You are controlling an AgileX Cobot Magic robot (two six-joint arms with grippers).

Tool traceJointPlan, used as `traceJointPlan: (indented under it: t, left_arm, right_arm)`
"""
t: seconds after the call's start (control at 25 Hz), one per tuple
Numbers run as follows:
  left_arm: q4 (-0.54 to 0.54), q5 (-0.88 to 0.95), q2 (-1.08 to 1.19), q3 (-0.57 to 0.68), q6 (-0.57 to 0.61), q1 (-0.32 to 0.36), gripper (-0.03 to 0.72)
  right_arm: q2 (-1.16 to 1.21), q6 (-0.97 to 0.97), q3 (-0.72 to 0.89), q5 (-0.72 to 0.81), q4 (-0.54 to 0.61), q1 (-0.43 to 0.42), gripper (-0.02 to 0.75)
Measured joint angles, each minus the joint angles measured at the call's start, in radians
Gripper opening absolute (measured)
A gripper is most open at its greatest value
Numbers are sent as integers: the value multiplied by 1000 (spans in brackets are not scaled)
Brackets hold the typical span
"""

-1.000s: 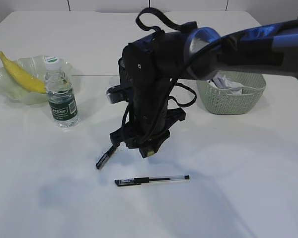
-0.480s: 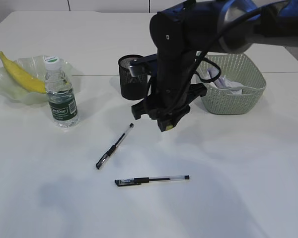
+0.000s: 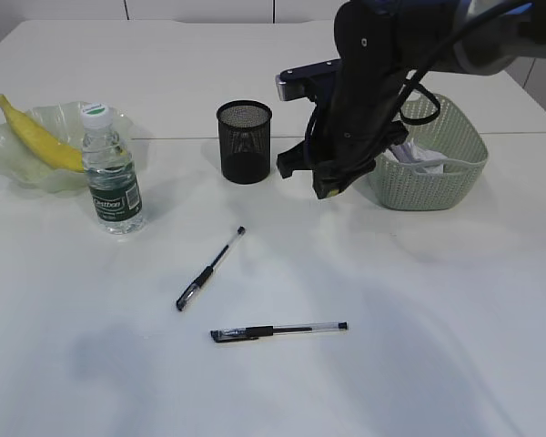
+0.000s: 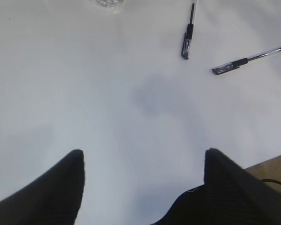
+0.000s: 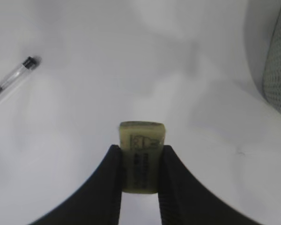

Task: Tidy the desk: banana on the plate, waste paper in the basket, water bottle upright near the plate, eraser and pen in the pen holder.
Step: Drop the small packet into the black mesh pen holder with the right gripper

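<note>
The pale-yellow eraser point(image 5: 141, 157) is being gripped between the narrowly parted fingers of the right tool point(image 3: 326, 189), which is being held above the white bench point(image 3: 419, 300), between the black mesh pen holder point(image 3: 244, 141) and the sage-green basket point(image 3: 426, 164). Faint print is being shown on the small block's upper face. The left tool point(image 4: 143, 161) is being held wide apart over bare bench, with nothing between its fingers. Two pens are lying on the near bench: one point(image 3: 209, 269) angled, the other point(image 3: 278, 331) nearly level in front of it. At far left, the banana point(image 3: 36, 135) is resting on the ruffled plate point(image 3: 9, 164), with the water bottle point(image 3: 113, 173) standing upright just beside it.
</note>
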Motion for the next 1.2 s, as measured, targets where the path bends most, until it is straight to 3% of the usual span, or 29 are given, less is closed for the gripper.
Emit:
traceJointPlan:
  t: [0.4, 0.64, 0.84, 1.2]
  left_arm:
    - [0, 0, 0, 0, 0, 0, 561]
    - [0, 0, 0, 0, 0, 0, 558]
    - [0, 0, 0, 0, 0, 0, 554]
    - [0, -9, 0, 0, 0, 0, 554]
  right_arm:
    - [0, -13, 0, -246, 3, -9, 148]
    - [21, -51, -29, -381, 94, -54, 148]
    - [108, -199, -157, -383, 233, -62, 148]
    - [160, -288, -284, -339, 253, -76, 148]
